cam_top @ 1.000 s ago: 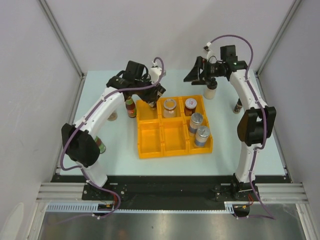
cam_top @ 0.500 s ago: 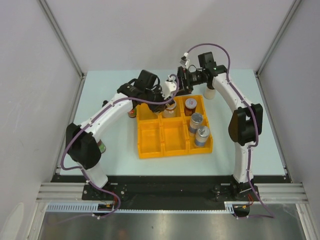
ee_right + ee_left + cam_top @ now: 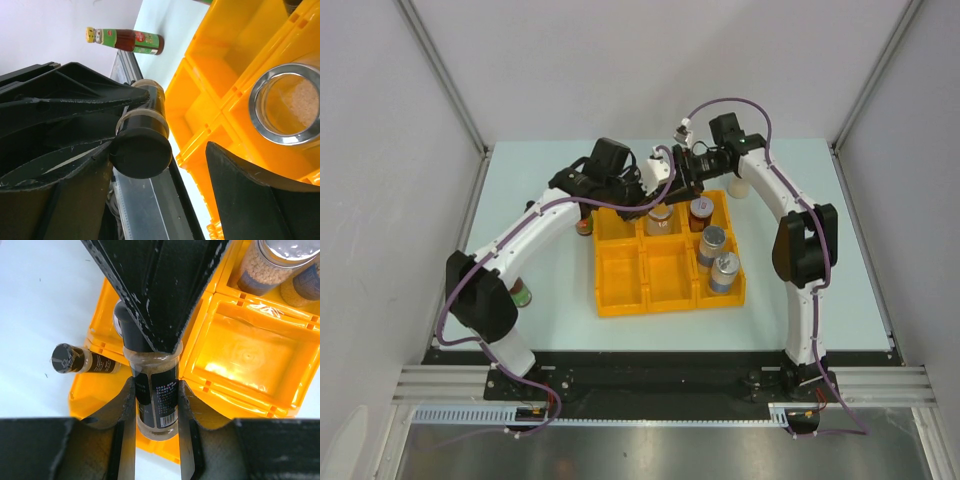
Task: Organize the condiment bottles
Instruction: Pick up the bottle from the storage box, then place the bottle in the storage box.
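Observation:
My left gripper (image 3: 645,192) (image 3: 155,390) is shut on a black-capped spice jar (image 3: 156,405) and holds it on its side above the back of the yellow-orange tray (image 3: 620,275). My right gripper (image 3: 672,185) (image 3: 160,150) is open around the jar's black cap (image 3: 141,152); the cap lies against one finger (image 3: 55,200), with a gap to the other. In the tray stand a silver-lidded clear jar (image 3: 660,215) (image 3: 285,105), a dark red jar (image 3: 700,210) with a whitish lid and two blue-labelled shakers (image 3: 712,243) (image 3: 724,270).
A dark-capped bottle (image 3: 582,225) (image 3: 82,360) stands by the tray's left edge. Another bottle (image 3: 523,293) stands near the left arm's base, a pale one (image 3: 740,185) behind the right arm. A red/green sauce bottle (image 3: 127,40) shows in the right wrist view.
My right gripper swung left from the back right to meet the left gripper. My left gripper carried the spice jar rightward over the tray.

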Controlling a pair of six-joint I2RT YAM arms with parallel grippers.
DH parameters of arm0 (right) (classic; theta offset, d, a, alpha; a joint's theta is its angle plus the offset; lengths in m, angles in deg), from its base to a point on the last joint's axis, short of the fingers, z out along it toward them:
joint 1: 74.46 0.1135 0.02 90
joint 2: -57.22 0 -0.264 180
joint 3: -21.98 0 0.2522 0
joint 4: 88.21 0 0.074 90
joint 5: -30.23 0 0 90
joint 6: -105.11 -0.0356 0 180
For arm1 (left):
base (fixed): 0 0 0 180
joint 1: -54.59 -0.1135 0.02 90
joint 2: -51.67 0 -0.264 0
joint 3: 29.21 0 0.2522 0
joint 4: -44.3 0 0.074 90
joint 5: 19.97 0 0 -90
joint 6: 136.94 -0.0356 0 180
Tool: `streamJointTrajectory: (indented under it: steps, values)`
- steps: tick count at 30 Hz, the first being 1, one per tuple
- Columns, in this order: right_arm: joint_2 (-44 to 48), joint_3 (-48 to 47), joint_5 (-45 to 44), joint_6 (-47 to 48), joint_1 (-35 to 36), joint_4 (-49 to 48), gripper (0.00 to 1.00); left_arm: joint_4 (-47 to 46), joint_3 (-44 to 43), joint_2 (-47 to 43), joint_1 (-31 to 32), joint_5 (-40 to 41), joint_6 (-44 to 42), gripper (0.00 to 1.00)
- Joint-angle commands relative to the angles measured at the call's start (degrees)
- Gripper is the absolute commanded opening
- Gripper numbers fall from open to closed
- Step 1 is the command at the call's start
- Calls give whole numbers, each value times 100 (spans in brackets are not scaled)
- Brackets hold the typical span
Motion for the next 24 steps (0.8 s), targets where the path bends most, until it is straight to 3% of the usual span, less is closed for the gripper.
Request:
streamJointTrajectory:
  steps: [1,16,19,24]
  values:
    - [15,-211,212,71,101,126,78,-187,-119,-216,8,-47,-111,0]
    - [15,-308,380,27,215,117,63,-152,21,-58,87,-126,-120,0]
    - [33,-299,397,27,233,117,55,-152,21,-23,87,-109,-102,0]
    - [59,-299,406,36,259,117,27,-196,30,4,104,-74,-76,2]
